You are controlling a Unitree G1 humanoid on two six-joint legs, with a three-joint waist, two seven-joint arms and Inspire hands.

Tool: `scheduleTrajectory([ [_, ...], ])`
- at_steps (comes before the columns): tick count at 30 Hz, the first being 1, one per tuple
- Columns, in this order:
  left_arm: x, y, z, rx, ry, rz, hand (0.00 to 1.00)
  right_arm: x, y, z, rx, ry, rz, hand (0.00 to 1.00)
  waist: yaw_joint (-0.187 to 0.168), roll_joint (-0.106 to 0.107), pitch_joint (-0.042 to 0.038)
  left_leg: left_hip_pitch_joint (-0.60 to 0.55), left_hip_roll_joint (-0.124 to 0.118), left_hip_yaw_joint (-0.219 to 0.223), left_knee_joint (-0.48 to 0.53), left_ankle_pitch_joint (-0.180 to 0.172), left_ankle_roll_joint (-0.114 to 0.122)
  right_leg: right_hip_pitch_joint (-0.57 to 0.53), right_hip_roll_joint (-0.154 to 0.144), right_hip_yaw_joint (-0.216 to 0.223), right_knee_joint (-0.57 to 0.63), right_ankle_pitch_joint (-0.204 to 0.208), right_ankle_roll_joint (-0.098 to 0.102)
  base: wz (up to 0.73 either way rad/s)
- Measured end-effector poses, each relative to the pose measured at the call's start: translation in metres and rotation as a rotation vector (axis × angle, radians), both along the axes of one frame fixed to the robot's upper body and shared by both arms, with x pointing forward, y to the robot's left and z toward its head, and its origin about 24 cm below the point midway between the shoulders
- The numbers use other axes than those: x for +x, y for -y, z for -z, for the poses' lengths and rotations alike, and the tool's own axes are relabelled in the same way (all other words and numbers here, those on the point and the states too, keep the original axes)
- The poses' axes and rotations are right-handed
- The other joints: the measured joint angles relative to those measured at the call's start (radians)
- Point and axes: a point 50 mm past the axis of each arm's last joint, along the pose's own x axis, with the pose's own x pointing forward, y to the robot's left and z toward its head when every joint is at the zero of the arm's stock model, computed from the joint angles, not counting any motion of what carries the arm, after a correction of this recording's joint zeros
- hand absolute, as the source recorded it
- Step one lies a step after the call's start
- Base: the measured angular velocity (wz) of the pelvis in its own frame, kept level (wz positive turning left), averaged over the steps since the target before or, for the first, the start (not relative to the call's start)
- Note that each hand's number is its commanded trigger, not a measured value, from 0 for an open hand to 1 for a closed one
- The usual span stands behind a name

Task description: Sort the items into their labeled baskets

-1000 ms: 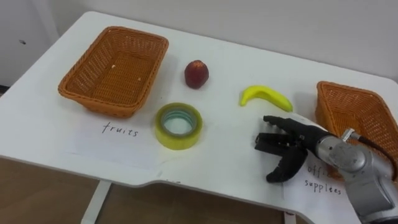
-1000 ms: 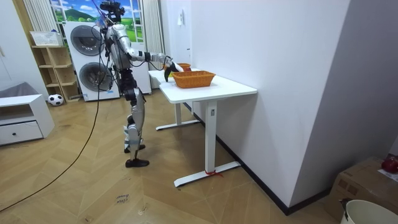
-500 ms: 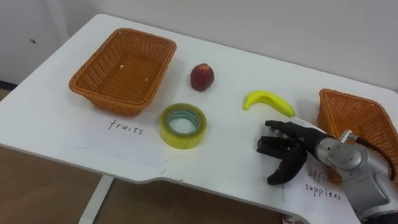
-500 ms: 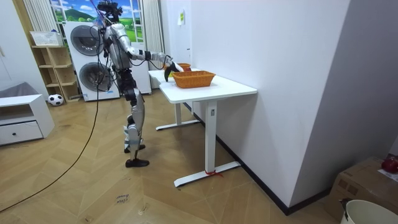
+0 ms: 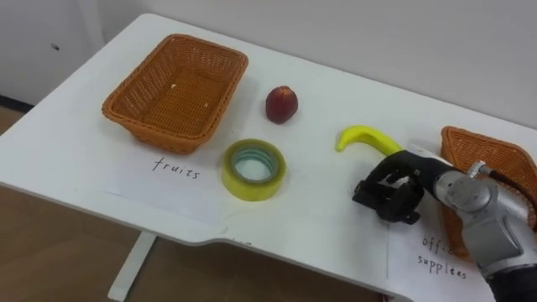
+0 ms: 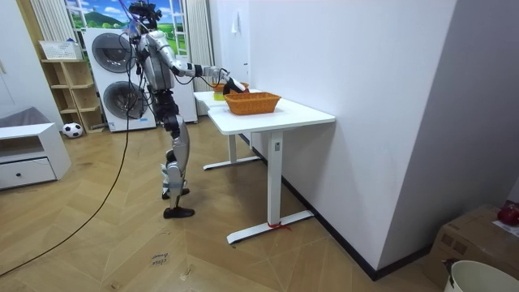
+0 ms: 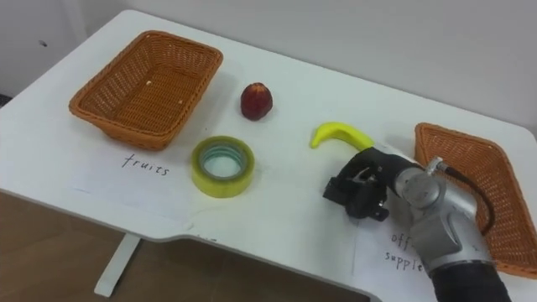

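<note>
- I see the right hand point(image 5: 393, 191) low over the right part of the surface point(image 5: 319, 231), just near of the banana point(image 5: 362, 137) and left of the right basket point(image 5: 495, 155).
- Its fingers point(image 5: 379, 195) are only partly closed, and I can make out nothing held in them.
- The banana lies flat. Its right end runs in behind the back of the hand, so I cannot tell whether the two touch.
- The peach point(image 5: 282, 104) stands at the middle far side, just right of the left basket point(image 5: 159, 134) and well apart from the hand.
- The tape point(image 5: 252, 186), a yellow roll lying flat, sits near of the peach, beside the left basket's near right corner.
- Both baskets are wicker. I see nothing sorted in either one, though the arm covers part of the right one.
- A paper label point(image 5: 176, 168) lies in front of the left basket, and another point(image 5: 436, 252) lies near of the hand.
- In the room view the robot stands upright at the surface's end, its arm stretched out over the top, with the washers point(image 6: 109, 53) behind it.
</note>
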Motion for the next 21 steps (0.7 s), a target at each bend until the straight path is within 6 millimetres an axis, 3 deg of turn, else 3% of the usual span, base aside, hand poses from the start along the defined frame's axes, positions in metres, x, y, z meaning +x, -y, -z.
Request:
scheduleTrajectory([
  [8, 0.0032, 0.0003, -0.0002, 0.002, -0.001, 0.017, 0.00, 0.0030, -0.0001, 0.0001, 0.002, 0.025, 0.009, 1.00, 0.001, 0.007, 0.0048, 0.002, 0.000, 0.002, -0.009, 0.000, 0.000, -0.001, 0.001, 0.003, -0.006, 0.000, 0.000, 0.00],
  [21, 0.0049, 0.0014, -0.0004, 0.002, 0.002, 0.027, 0.00, 0.0035, -0.0011, -0.0007, 0.052, 0.040, 0.016, 1.00, 0.001, 0.011, 0.0055, 0.002, 0.000, 0.002, -0.017, 0.000, 0.000, -0.001, 0.003, 0.002, -0.016, 0.000, 0.000, 0.00],
])
